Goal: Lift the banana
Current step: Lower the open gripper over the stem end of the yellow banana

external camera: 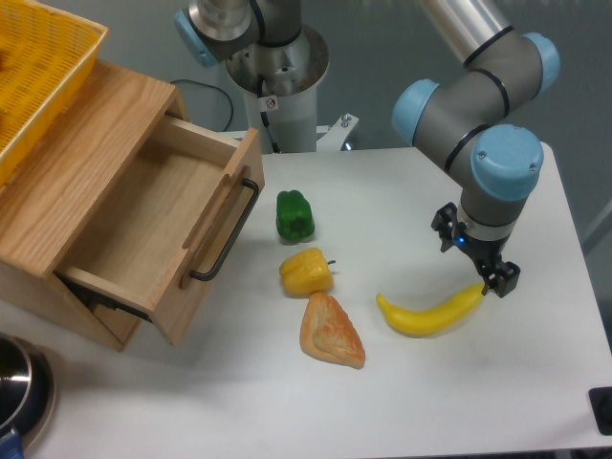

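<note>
Banana [429,315] flat on white table [402,201], long axis running left-to-right and rising toward gripper [478,266], which sits at its right tip, jaws spread, body lying down-left of them.

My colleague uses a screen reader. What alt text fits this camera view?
A robot gripper hangs at the right tip of a yellow banana on a white table. To its left lie a pastry, two peppers, and an open wooden drawer.

You see a smooth, glossy plastic banana [430,314], a matt white table [411,210], and a grainy bare-wood drawer [143,229].
</note>
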Motion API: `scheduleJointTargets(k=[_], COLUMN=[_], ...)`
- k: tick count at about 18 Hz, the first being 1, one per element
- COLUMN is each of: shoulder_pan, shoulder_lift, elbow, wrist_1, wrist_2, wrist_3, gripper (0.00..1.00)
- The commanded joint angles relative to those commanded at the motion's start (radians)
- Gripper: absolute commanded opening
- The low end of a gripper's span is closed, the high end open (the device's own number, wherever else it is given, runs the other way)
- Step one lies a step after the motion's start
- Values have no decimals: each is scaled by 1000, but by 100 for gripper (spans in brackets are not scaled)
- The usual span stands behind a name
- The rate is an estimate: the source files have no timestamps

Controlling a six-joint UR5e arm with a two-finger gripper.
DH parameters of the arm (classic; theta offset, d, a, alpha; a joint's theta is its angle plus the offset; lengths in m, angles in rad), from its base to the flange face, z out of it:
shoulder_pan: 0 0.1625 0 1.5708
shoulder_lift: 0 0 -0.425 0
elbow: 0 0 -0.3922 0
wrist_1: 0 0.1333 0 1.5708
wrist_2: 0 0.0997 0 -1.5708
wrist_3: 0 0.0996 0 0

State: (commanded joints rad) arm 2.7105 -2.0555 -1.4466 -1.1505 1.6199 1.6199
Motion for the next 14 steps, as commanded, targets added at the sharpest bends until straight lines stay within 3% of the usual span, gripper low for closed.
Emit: scheduleJointTargets(k=[14], shoulder_pan=[-9], shoulder_lift=[-31], elbow=[-43], wrist_1=[69], wrist_2=[-63], wrist_3=[-3], gripper=[100])
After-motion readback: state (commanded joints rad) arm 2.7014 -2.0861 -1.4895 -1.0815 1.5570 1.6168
